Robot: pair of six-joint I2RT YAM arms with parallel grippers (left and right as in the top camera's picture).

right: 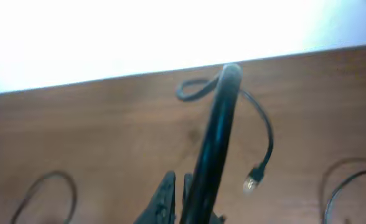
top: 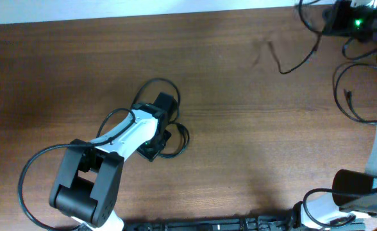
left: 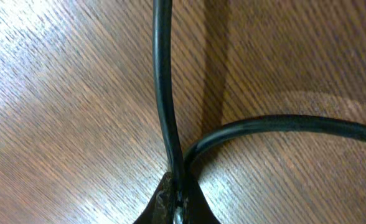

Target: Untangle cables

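1. Surface (top: 240, 167): brown wood-grain top carrying all the items below.
2. Left hand (left: 178, 208): its fingertips are pressed together and pinch a black cord. In the overhead view it sits left of centre, low over the cable bunch.
3. Cable bunch (top: 156, 80): thin black cords lying on the surface left of centre. One loop shows beyond the left hand and a smaller loop to its right. In the left wrist view two strands meet at the pinched fingertips. One runs straight away from them and the other curves off to the right.
4. Right hand (right: 177, 202): dark fingertips low in the right wrist view, closed narrow on the held cable.
5. Held cable (right: 214, 137): black cord rising steeply from the right hand and blurred close to the lens. It bends over at the top into a small loop, then hangs down to a plug end (right: 251, 182).
6. Loose cable loop (top: 335, 86): open curve on the surface near the right edge, well apart from the cable bunch.
7. Right arm (top: 358, 189): at the lower right edge of the overhead view.
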